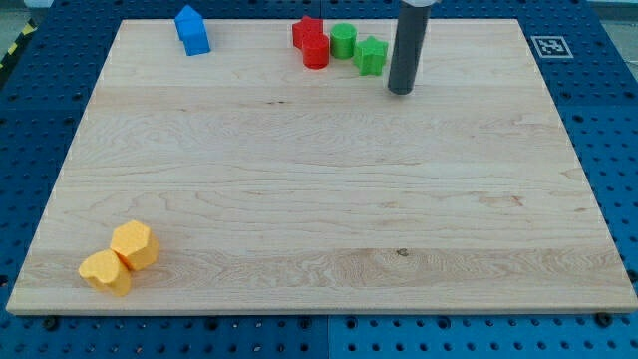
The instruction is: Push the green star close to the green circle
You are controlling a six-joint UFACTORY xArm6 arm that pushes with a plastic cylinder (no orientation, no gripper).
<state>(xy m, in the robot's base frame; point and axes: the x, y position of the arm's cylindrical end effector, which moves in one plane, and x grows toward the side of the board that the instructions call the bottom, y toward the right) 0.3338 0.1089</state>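
Green star (372,56), beside green circle (343,41)

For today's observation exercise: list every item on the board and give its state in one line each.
Green star: touching the green circle's right side.
Green circle: upright, beside the red blocks.
Red blocks: two, touching.
Blue blocks: two, touching, top left.
Yellow blocks: two, touching, bottom left.
My tip: just right of the star.

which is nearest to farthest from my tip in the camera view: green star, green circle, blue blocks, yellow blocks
1. green star, just left of my tip
2. green circle, further left
3. blue blocks, top left
4. yellow blocks, bottom left corner
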